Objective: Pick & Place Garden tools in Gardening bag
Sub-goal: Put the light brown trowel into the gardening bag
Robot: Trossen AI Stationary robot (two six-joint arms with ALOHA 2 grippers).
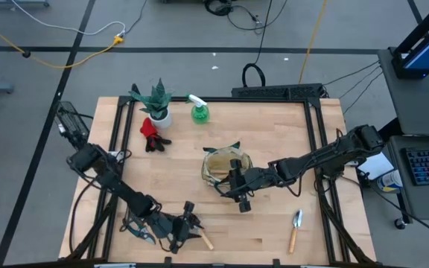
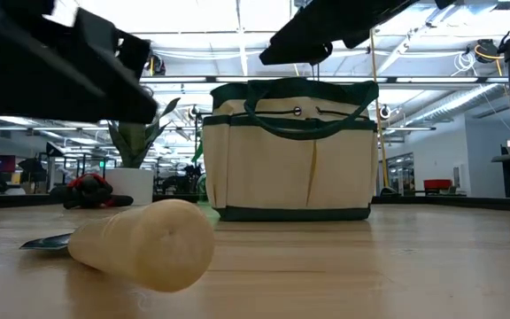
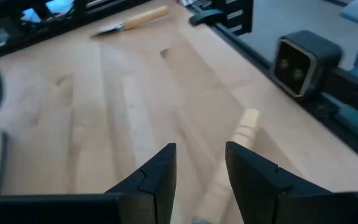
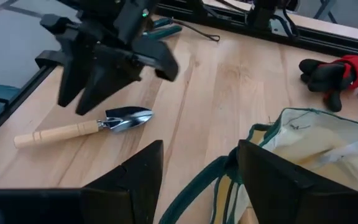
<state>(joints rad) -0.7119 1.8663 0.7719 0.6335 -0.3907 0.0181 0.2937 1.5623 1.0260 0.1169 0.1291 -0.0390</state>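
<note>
A wooden-handled trowel (image 4: pixel 86 127) lies flat near the table's front edge; the low view shows its handle end (image 2: pixel 149 244). My left gripper (image 3: pixel 201 149) hovers open just above it, and the handle (image 3: pixel 238 146) shows below the gap between the fingers. The beige gardening bag (image 1: pixel 226 167) with green trim stands upright mid-table. My right gripper (image 4: pixel 201 146) is open above the bag's near rim (image 4: pixel 291 121), with nothing between its fingers. A second trowel (image 1: pixel 295 227) lies at the front right.
At the back left stand a potted plant (image 1: pixel 157 104) and a green spray bottle (image 1: pixel 198 110). A red and black item (image 1: pixel 151 134) lies near them. Dark shears (image 1: pixel 138 229) lie at the front left. A black camera block (image 3: pixel 300 59) sits on the front frame rail.
</note>
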